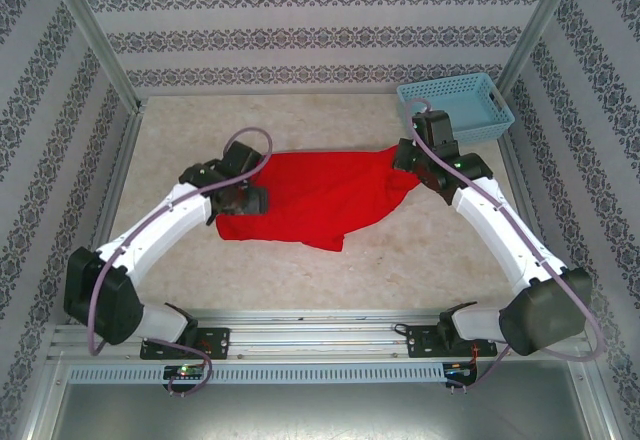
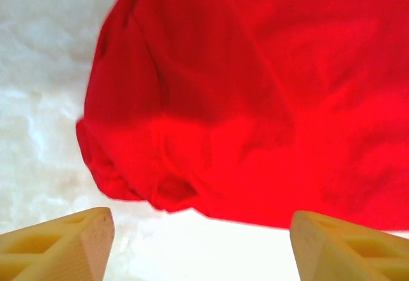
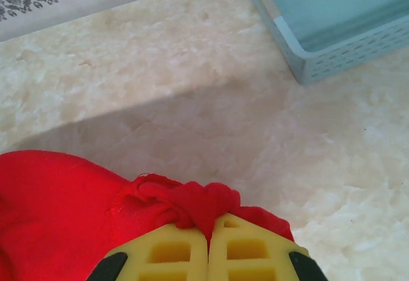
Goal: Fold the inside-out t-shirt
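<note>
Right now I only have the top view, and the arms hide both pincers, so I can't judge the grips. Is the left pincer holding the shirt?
Observer: No. In the left wrist view the left pincer is open. The shirt lies on the table ahead of it, with nothing between the jaws.
Operator: And the right one?
Observer: In the right wrist view the right pincer is shut, with a bunched bit of the shirt pinched at its tips.
</note>
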### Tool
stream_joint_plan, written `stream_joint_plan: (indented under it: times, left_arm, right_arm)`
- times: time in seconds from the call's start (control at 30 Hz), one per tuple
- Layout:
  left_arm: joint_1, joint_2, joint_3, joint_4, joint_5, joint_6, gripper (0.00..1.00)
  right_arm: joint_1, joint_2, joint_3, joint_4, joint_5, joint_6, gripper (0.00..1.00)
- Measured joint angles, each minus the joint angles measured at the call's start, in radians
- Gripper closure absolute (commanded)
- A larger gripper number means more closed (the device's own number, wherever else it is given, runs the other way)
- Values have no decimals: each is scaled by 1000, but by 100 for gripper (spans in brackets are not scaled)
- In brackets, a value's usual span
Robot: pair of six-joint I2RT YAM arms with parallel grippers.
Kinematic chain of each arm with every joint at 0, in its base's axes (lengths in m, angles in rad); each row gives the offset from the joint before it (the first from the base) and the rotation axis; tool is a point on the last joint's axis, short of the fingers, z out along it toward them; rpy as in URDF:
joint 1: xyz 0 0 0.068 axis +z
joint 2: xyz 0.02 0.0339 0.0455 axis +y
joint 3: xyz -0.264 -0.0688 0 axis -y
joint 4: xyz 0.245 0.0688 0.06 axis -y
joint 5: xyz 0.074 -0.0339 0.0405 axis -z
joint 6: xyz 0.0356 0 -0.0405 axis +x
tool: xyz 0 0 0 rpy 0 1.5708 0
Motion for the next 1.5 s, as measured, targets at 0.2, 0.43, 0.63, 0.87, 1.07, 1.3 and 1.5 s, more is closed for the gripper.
stream_joint_plan:
  times: [0.2,0.43,0.63,0.87,1.07,1.3,1.5]
  left_arm:
    - [-11,23,-249,90,45,-54,36]
    - [-8,106,-252,237,34,-60,50]
    - [22,142,-195,277,4,-39,93]
    - [44,-13,-71,237,21,-29,100]
    - [44,-307,129,231,30,-13,100]
    - [103,-307,203,197,-27,6,100]
    - [242,-98,183,129,41,-16,100]
  right_arm:
    - [0,-10,-34,5,0,7,100]
    - [-13,-37,-50,2,0,7,100]
    - [-32,-72,-55,-2,2,5,100]
    - [-80,-99,-61,-22,9,-18,100]
    - [-98,-130,-61,-66,31,-59,100]
    - [-108,-128,-12,-95,40,-80,100]
    - [-150,16,33,-97,10,-76,100]
